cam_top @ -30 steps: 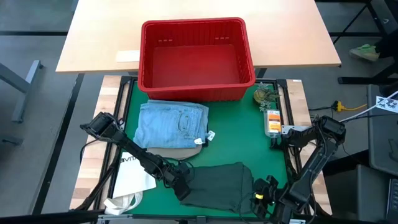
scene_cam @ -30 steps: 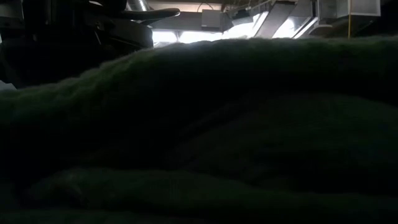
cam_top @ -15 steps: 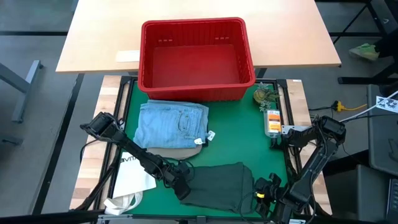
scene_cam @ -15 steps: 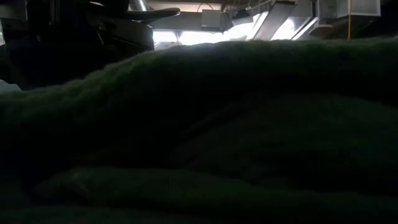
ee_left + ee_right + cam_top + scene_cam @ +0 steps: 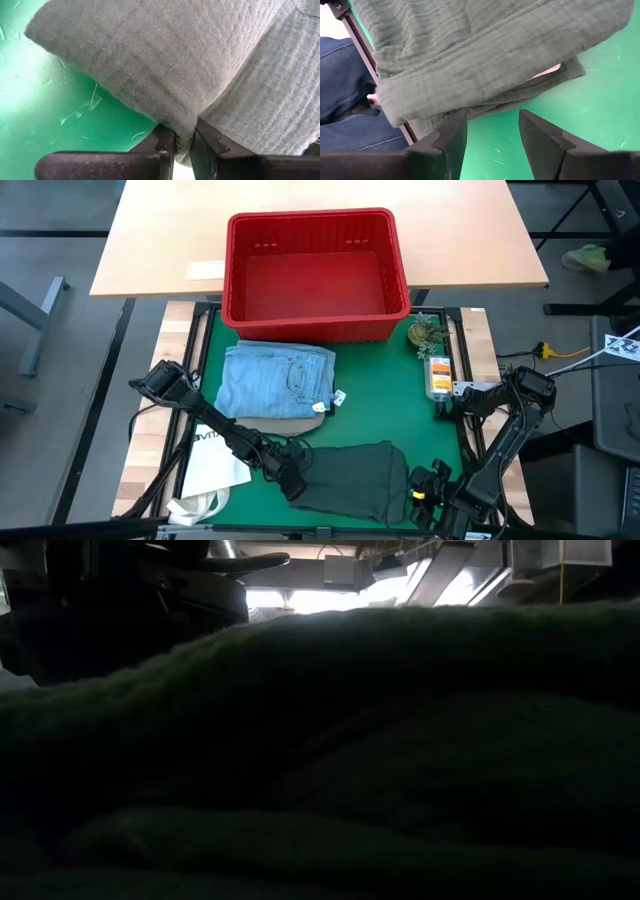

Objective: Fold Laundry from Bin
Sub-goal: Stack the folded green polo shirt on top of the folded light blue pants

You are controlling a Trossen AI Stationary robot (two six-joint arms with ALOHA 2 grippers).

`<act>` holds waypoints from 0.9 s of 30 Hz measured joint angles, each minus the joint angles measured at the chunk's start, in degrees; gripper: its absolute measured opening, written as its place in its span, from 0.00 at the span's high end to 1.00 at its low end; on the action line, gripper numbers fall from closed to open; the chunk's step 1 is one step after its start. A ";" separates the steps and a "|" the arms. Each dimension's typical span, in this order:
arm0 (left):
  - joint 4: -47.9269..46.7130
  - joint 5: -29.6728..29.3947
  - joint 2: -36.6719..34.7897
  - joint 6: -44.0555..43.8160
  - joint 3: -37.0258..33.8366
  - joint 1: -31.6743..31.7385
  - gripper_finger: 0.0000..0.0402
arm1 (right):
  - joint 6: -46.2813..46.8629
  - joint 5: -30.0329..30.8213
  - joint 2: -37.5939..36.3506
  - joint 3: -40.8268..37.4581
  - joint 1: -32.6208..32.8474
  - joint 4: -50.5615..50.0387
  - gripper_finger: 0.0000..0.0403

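Two grippers work the dark green garment (image 5: 350,477): our left gripper (image 5: 184,145) pinches its edge for folding, the right gripper (image 5: 492,132) spread beside it.

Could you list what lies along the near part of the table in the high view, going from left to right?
White tote bag → left end effector, shut on the dark green garment's edge → dark green garment → right end effector, open beside it.

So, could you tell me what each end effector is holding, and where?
The left end effector pinches the dark green garment at its left edge; the right end effector is open, holding nothing.
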 joint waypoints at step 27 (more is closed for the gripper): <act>0.00 -0.16 0.00 0.00 0.00 0.02 0.91 | -13.36 -15.09 1.42 -0.04 -6.48 -1.50 0.55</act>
